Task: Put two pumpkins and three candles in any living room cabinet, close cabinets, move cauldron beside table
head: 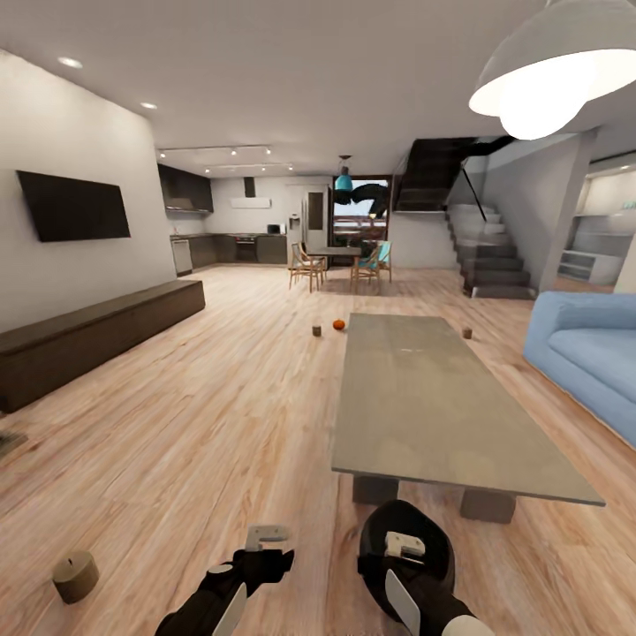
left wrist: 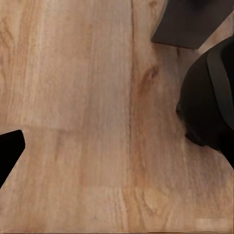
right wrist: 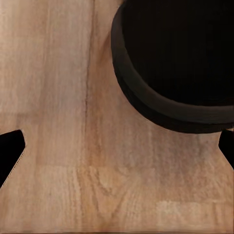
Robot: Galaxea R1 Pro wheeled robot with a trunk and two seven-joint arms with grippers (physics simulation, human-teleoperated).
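We see our black arms with white panels; the left gripper (head: 268, 535) and right gripper (head: 405, 546) have pale grey brackets.

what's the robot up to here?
Nothing is held. Both arms hang low over the wood floor near the end of the long grey table. The right gripper is open above the floor with the black cauldron just beyond its fingertips. The left gripper is empty too. One pumpkin and small candles sit on the floor far ahead, another candle lies near the left arm. The low dark cabinet along the wall is closed.
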